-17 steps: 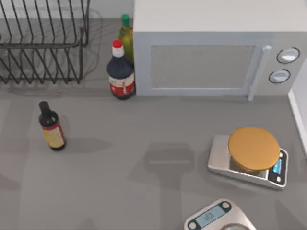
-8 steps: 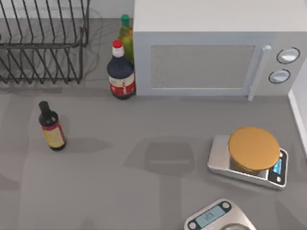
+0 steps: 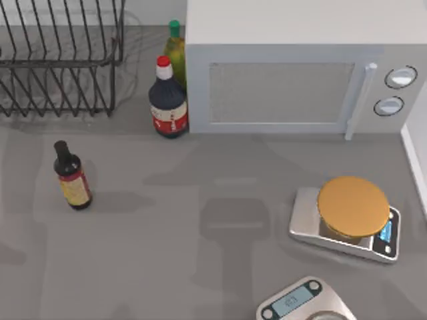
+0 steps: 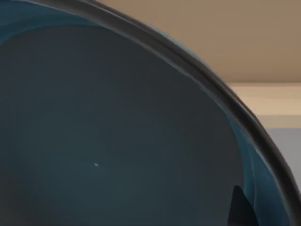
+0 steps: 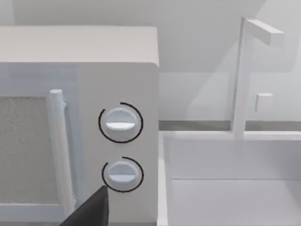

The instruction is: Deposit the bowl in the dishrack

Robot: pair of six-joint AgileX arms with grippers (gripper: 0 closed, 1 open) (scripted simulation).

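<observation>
Bowl (image 4: 103,132) close against left wrist camera; dishrack (image 3: 60,60) top-left.

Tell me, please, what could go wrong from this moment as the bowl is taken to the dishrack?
1. The bowl sits right against the left wrist camera, so that arm cannot watch the rack on approach.
2. The dishrack is thin upright prongs; the bowl's rim might catch on one and tip.
3. The small dark bottle stands in front of the rack and the red-capped bottle beside it; a low sweep might knock one over.
</observation>
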